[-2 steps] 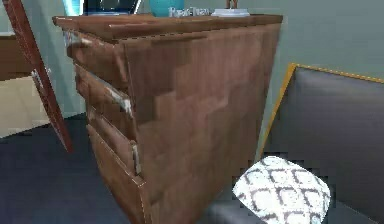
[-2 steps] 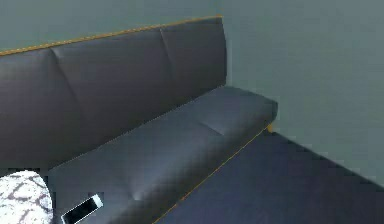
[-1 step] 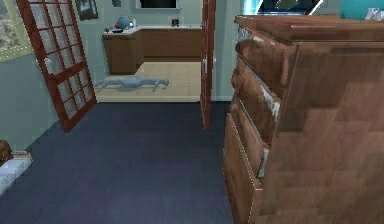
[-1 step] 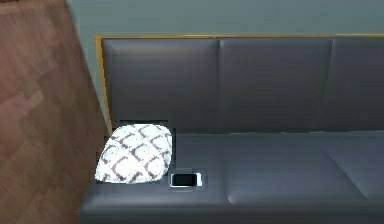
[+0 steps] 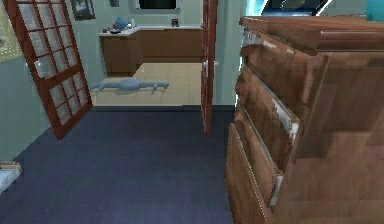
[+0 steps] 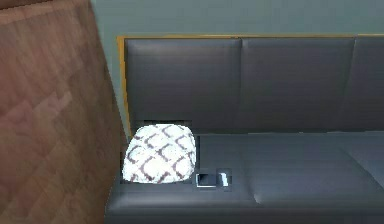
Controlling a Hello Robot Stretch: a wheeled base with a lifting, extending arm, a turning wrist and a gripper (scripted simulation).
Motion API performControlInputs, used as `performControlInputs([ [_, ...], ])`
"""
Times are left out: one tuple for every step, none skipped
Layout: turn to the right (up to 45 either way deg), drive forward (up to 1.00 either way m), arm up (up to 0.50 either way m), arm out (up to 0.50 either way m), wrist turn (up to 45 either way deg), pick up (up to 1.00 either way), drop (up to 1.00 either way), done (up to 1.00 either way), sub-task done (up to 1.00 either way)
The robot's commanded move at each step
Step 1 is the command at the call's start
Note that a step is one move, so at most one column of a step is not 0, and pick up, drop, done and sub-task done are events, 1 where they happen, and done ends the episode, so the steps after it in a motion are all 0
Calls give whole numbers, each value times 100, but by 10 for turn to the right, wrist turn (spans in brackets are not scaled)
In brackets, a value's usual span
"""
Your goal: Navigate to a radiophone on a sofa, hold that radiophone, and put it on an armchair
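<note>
A dark grey sofa [image 6: 290, 110] with a yellowish frame edge spans the arm side view. On its seat, near the left end, lies a small flat dark device with a pale end, shaped like a radiophone [image 6: 213, 179]. Just left of it a cushion [image 6: 160, 153] with a white and dark criss-cross pattern leans against the sofa's corner.
A brown wooden dresser [image 5: 310, 110] with drawers stands close at the forward view's right, and its side [image 6: 50, 120] covers the arm side view's left. Dark blue carpet [image 5: 130, 170] leads to an open red-framed glass door [image 5: 50, 60] and a doorway with wooden cabinets [image 5: 150, 45]. A pale blue cloth-like thing [image 5: 130, 88] lies on the floor there.
</note>
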Motion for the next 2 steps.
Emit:
performControlInputs([
  [0,0,50,0,0,0,0,0,0],
  [0,0,4,0,0,0,0,0,0],
])
